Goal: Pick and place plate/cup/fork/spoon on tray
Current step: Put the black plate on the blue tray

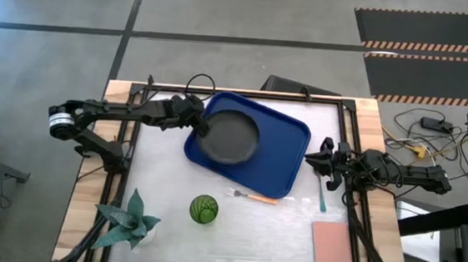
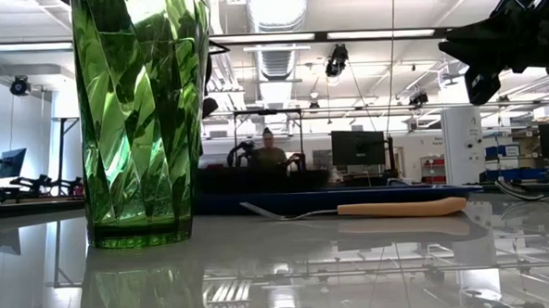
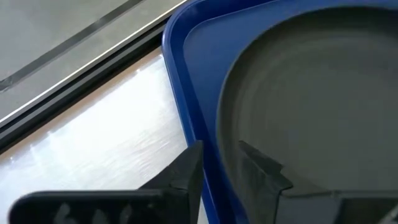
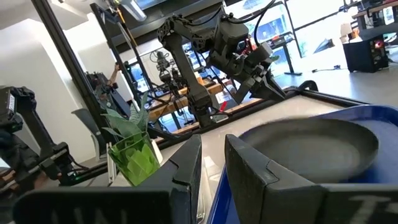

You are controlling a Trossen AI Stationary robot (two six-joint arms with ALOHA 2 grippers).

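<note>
The dark plate (image 1: 235, 138) is over the left half of the blue tray (image 1: 286, 156). My left gripper (image 1: 204, 129) is at the plate's left rim, slightly open. My right gripper (image 1: 324, 161) is slightly open and empty just off the tray's right edge. The teal-handled spoon (image 1: 323, 192) lies on the table close in front of it. The orange-handled fork (image 1: 254, 197) lies flat on the table before the tray. The green cup (image 1: 203, 209) stands upright nearer the front edge. My left gripper is over the plate's rim (image 3: 227, 168) on its left side, one finger (image 3: 261, 171) over the plate's inside and the other (image 3: 186, 171) outside it, above the tray's rim. The fingers come from the table's left. I cannot tell whether the plate rests on the tray.
A pale teal spiky plant (image 1: 131, 219) stands at the front left. A pink pad (image 1: 331, 249) lies at the front right. The right half of the tray is bare. Black frame rails run along the table's left and right edges.
</note>
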